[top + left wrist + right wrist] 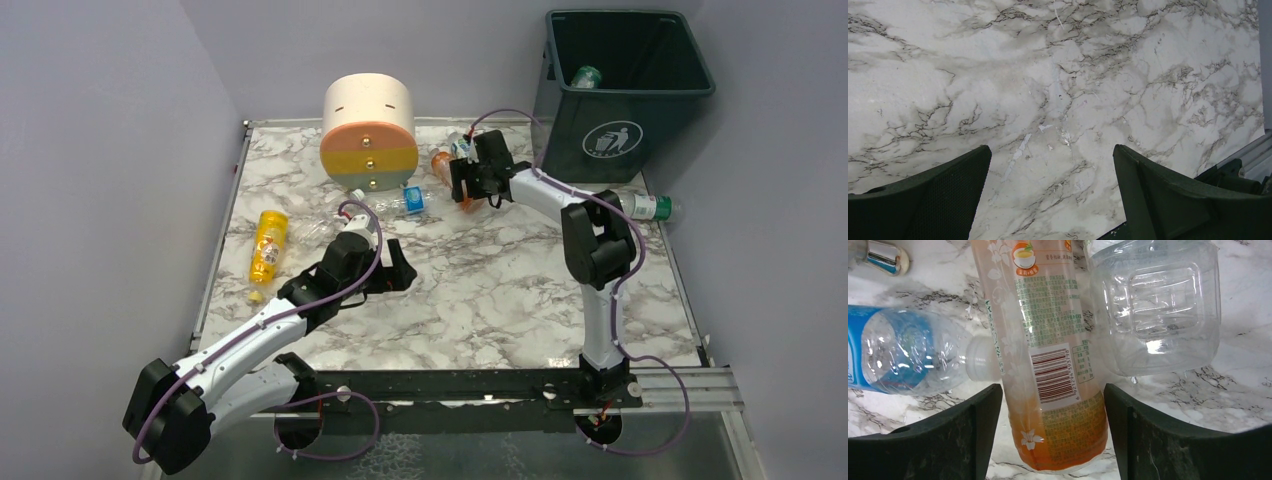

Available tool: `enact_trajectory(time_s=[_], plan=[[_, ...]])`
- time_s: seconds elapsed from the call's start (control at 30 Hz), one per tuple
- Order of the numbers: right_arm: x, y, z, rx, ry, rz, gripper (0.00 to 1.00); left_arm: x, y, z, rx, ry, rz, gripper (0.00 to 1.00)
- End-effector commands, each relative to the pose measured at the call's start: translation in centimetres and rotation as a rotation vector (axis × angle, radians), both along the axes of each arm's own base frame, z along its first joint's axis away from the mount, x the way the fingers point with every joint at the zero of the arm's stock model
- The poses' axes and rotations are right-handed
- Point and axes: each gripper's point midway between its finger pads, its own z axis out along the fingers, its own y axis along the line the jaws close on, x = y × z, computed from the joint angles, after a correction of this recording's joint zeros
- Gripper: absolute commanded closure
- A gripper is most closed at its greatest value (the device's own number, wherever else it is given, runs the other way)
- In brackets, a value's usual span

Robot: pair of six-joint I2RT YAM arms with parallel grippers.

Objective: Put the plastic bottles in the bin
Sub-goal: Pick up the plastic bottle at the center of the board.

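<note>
Three lilac walls [100, 150] enclose marble-patterned tabletop [500, 290]; teal bin [640, 140] beyond far-right corner.

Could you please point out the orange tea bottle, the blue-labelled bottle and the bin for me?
orange tea bottle [1050, 375]: right wrist view, on its barcode label.
blue-labelled bottle [913, 360]: right wrist view, on its clear body.
bin [660, 140]: top external view, on its front wall.

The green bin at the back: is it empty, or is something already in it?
Not empty. The top view shows one clear bottle with green on it lying inside the bin, near its left wall.
</note>
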Motion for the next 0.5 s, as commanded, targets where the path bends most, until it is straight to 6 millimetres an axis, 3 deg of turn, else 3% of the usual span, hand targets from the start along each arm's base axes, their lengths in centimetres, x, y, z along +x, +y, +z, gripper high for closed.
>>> enact_trajectory(time_s=[0.0, 0.1, 0.47], plan=[[0.1, -0.7, -1.0, -0.038, 0.002, -0.006, 0.26, 0.2, 0.0, 0.6, -0.018, -0.014, 0.007, 0.01], [-0.2, -0.9, -0.8, -0.045, -0.004, -0.007, 0.35, 0.2, 0.0, 0.7, -0.018, -0.015, 0.006, 0.01], [-1.7, -1.8, 3.4, -0.025, -0.077, -0.006, 0.42, 0.1, 0.0, 0.9, -0.02, -0.014, 0.006, 0.01]])
